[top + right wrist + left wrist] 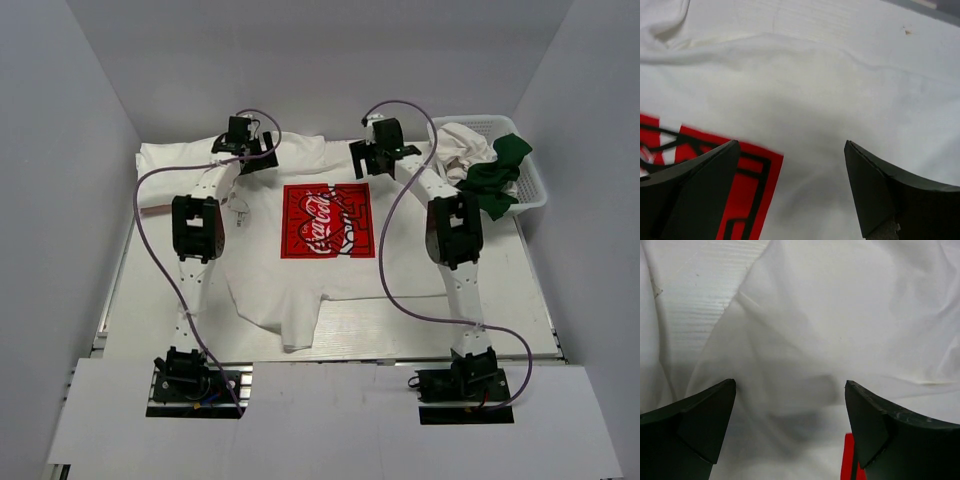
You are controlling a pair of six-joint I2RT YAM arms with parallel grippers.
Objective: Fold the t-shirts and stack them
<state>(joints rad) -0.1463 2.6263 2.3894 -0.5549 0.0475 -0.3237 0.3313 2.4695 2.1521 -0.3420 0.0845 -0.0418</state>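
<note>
While the left gripper [790, 390] and right gripper [790, 150] hung wide open over the far side edge of the Coca-Cola t-shirt [330, 222], I reckoned they needed matched, level pinches for a straight fold.

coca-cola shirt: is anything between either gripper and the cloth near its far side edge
Nothing visible. The left gripper and right gripper are both open just above the Coca-Cola shirt, and only its cloth shows between their fingers. The basket sits off to the right, clear of both.

White table [385, 340], plain grey walls [60, 150]
</note>
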